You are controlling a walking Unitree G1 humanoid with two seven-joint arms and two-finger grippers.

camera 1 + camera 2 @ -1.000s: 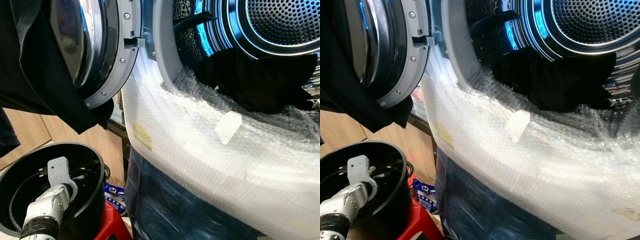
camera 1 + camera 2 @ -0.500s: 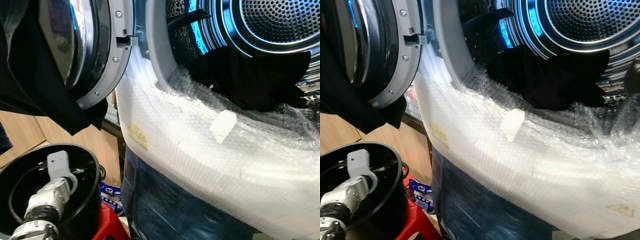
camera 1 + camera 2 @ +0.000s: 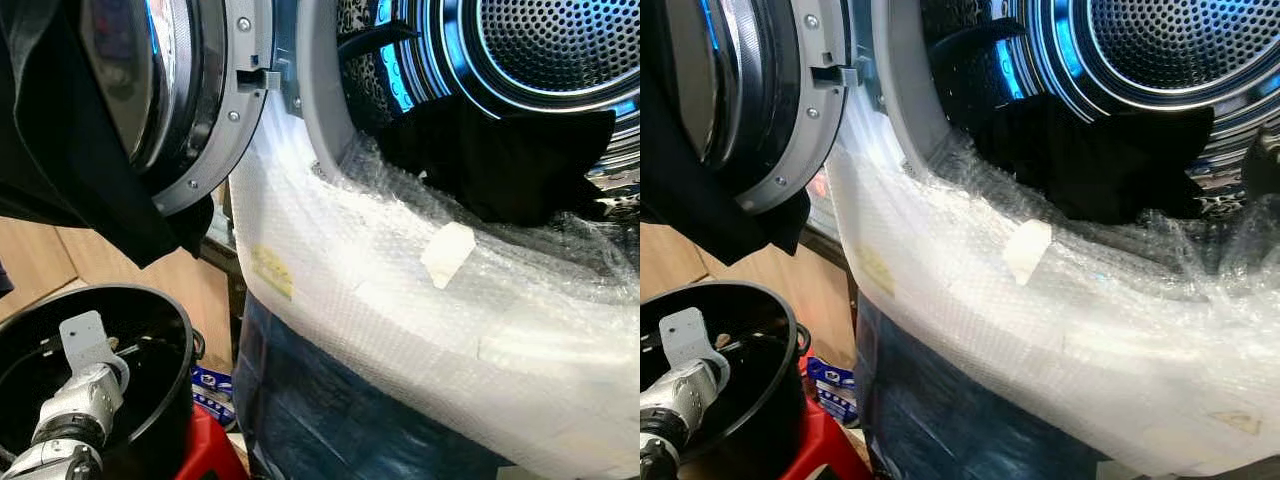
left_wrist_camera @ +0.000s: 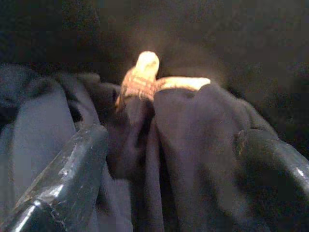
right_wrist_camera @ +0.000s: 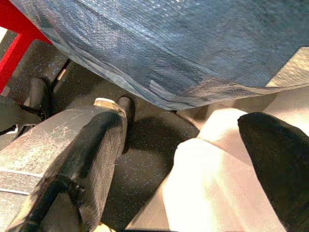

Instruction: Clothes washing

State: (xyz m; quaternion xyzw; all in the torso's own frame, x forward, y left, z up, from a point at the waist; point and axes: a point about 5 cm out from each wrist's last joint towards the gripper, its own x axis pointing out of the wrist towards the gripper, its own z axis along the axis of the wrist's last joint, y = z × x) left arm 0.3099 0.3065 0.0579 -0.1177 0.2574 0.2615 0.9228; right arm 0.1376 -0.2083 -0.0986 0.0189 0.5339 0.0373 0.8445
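Bubble wrap [image 3: 400, 300] covers the front of the washing machine [image 3: 330, 400], below its open drum [image 3: 540, 50]. Dark clothing [image 3: 500, 160] lies in the drum mouth, drooping over the lower rim onto the wrap. More dark cloth [image 3: 70, 170] hangs over the open door [image 3: 210, 110], left of the drum. Below the door stands a black bucket [image 3: 165, 330] on a red stool [image 3: 215, 450]; the left arm reaches into it. Its left claw [image 4: 164, 164] is spread wide around dark fabric [image 4: 178, 140] inside the bucket. The right claw [image 5: 178, 159] hangs low beside the machine's blue-wrapped base, fingers [image 5: 91, 154] apart and empty.
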